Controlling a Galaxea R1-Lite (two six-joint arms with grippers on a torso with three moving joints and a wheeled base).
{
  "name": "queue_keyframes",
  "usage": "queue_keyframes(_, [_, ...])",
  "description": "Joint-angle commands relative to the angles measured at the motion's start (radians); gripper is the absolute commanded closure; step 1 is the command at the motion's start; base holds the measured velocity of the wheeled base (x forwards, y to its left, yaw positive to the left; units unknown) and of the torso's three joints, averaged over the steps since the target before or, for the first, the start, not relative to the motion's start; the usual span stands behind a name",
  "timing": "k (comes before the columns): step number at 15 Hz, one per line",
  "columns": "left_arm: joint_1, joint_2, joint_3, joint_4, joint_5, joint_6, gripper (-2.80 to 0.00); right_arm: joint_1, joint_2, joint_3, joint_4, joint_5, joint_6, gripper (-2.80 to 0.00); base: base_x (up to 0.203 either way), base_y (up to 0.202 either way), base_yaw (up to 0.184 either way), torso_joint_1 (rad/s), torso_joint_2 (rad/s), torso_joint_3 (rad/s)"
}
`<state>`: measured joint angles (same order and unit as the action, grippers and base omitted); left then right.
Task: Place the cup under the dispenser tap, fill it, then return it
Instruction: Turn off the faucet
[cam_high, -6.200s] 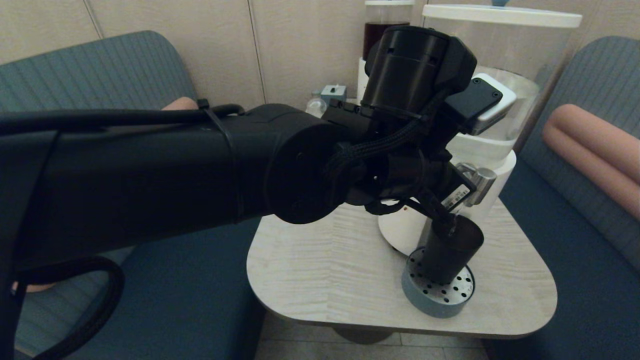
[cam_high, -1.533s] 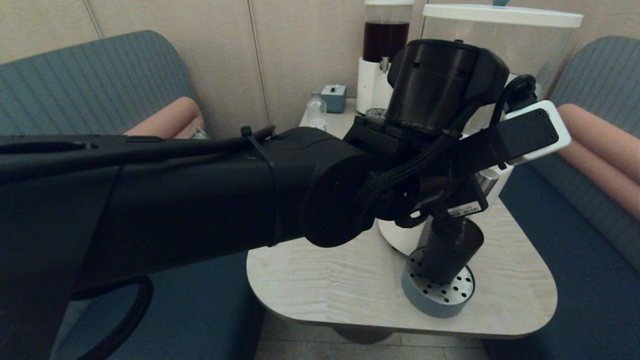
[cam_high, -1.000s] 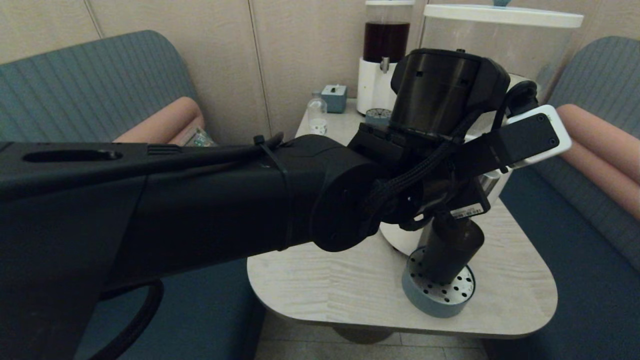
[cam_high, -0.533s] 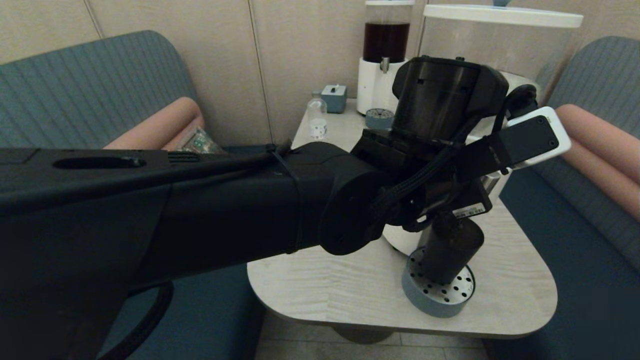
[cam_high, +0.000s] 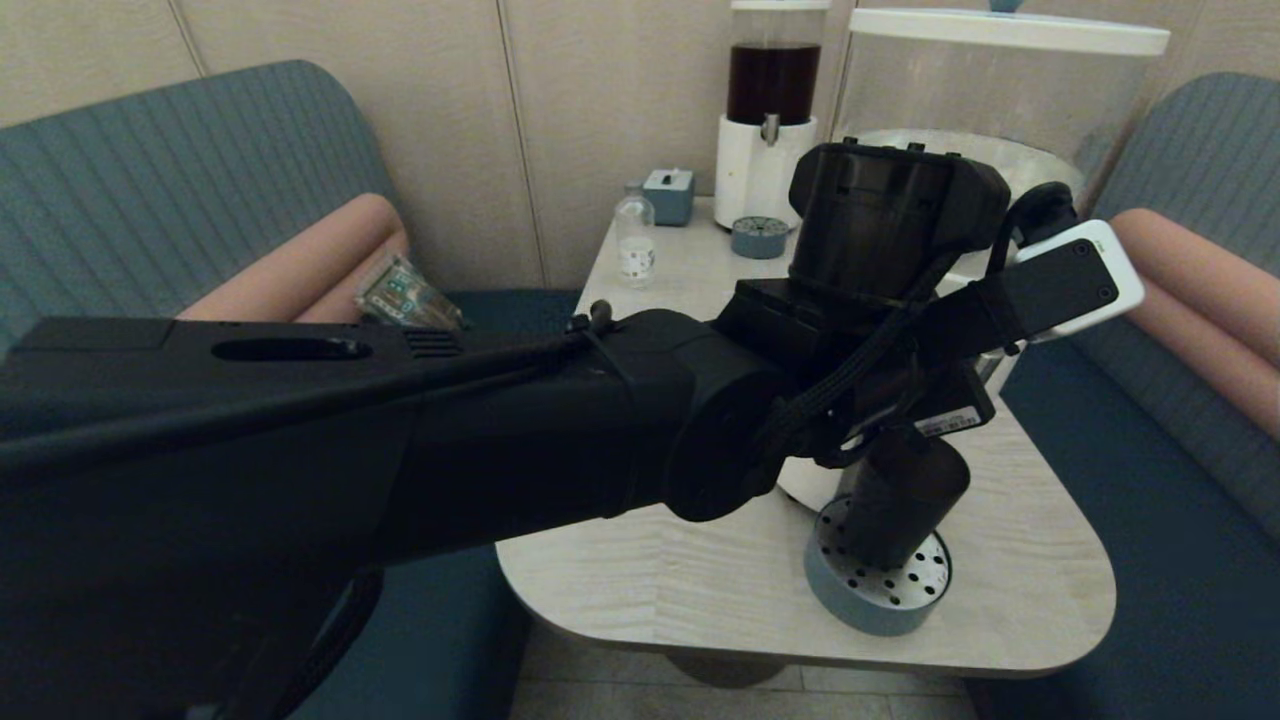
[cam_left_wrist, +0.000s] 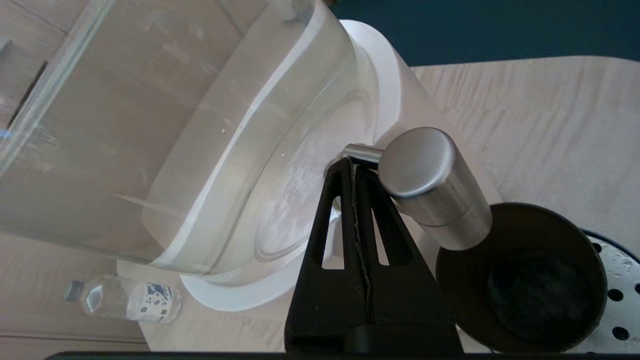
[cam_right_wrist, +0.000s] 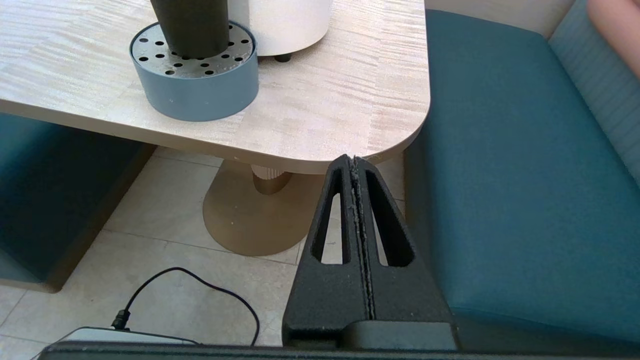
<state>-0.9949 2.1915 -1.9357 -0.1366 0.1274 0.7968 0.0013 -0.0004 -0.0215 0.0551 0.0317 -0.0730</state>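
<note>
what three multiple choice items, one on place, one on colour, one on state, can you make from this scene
1. Where does the cup stand?
A. on the grey perforated drip tray
B. on the bench seat
C. beside the small clear bottle

2. What colour is the liquid in the far, smaller dispenser?
A. clear
B. dark brown
C. green

3. How are the left gripper fingers?
A. spread around the cup
B. wide open above the table
C. closed together by the dispenser tap

Answers:
1 A, the head view shows the cup's base on the holed tray.
2 B, its tank looks dark.
3 C, the left wrist view shows both fingers pressed together with their tips at the steel spout's stem.
</note>
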Motion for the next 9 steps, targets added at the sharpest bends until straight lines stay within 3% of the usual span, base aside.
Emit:
queue_keyframes(1, [-0.001,0.004,0.001,0.002,0.004,0.004,0.0,0.0,-0.001,0.0,0.0,0.001,-0.001,0.0,0.0,0.0,0.0,0.0,0.0,0.0])
queue_keyframes(9, [0.019,-0.067,0.013,0.014,0.018,-0.006,0.0,0.0,-0.001,0.0,0.0,0.001,-0.001,0.0,0.0,0.0,0.0,0.0,0.0,0.0])
